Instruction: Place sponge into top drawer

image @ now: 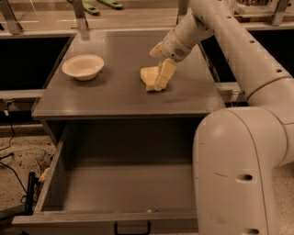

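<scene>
The pale yellow sponge (pixel 148 78) is on the grey counter top (pixel 115 94), right of centre. My gripper (pixel 160 81) reaches down from the upper right and is open at the sponge's right side, with one cream finger (pixel 164 73) in front of it. The sponge still touches the counter and looks tilted on its edge. The top drawer (pixel 124 188) stands pulled wide open below the counter, with nothing in it. Its front panel with the black handle (pixel 132 228) is at the bottom edge.
A cream round bowl (pixel 83 67) sits on the counter's left side. My large white arm and base (pixel 239 170) fill the right of the view, beside the drawer. Green tools (pixel 102 5) lie on a shelf behind. Cables (pixel 14 160) run on the floor at left.
</scene>
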